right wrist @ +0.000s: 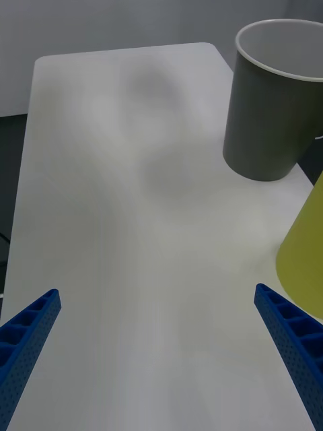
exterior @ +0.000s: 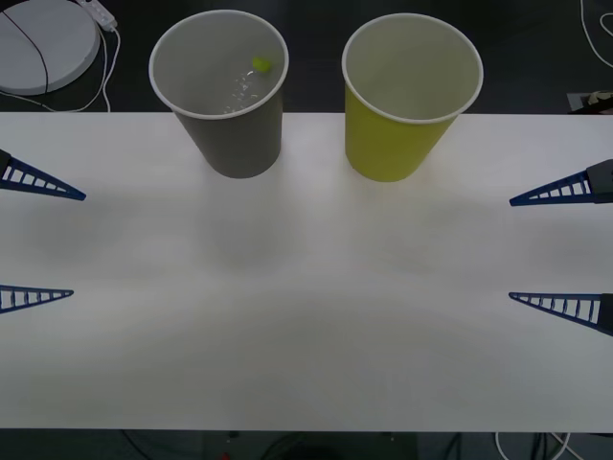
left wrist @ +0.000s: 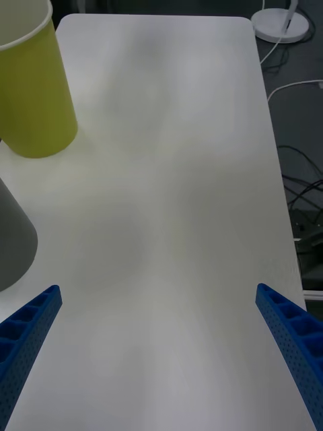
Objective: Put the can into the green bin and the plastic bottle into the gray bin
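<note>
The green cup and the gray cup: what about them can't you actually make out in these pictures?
- Green bin: front view looks in at a slant, so its own wall hides the bottom; whether a can lies inside cannot be told.
- Plastic bottle in the gray bin: its lime cap and some glints show; the body is too faint to trace.
- Both wrist views: the edges crop both cups, and neither interior shows down to the bottom.
- Left hand and right hand: the edges cut off everything but fingers.
</note>
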`<state>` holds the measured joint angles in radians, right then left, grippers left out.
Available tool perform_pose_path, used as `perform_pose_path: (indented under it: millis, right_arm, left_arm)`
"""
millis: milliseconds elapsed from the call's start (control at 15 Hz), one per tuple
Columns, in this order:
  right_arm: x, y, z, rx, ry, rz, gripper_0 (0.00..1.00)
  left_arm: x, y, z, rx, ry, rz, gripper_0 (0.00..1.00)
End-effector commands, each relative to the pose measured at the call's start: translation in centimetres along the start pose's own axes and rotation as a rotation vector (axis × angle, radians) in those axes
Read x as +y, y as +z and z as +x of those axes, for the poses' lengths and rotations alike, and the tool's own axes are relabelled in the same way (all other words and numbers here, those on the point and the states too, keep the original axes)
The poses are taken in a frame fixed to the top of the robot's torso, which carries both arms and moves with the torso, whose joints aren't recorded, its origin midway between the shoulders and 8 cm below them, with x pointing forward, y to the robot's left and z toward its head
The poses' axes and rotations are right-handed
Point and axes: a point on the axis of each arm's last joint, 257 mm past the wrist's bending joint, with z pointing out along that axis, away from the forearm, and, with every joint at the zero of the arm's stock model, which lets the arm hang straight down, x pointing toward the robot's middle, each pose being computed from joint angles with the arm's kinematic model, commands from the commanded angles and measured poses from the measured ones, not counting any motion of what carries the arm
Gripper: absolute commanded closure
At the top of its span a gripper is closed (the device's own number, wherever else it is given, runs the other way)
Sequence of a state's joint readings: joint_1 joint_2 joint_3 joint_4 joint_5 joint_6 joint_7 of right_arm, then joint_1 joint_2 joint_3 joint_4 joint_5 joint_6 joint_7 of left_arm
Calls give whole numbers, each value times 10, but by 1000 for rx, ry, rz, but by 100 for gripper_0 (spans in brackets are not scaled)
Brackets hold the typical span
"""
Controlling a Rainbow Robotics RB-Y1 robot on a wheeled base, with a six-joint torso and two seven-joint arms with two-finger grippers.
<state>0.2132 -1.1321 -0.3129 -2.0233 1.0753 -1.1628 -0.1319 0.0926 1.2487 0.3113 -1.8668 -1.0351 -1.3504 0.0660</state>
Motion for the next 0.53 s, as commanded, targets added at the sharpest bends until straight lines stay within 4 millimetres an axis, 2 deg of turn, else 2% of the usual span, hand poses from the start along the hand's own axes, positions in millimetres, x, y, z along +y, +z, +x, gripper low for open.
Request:
perform_pose_path:
  millis: [67, 533]
  right_arm:
    - [0, 0, 0, 0, 0, 0, 0]
    - [0, 0, 0, 0, 0, 0, 0]
  left_arm:
    - [-2, 0, -2, -9, 5, 3, 0]
    - [-4, 1, -3, -18, 7, 10, 0]
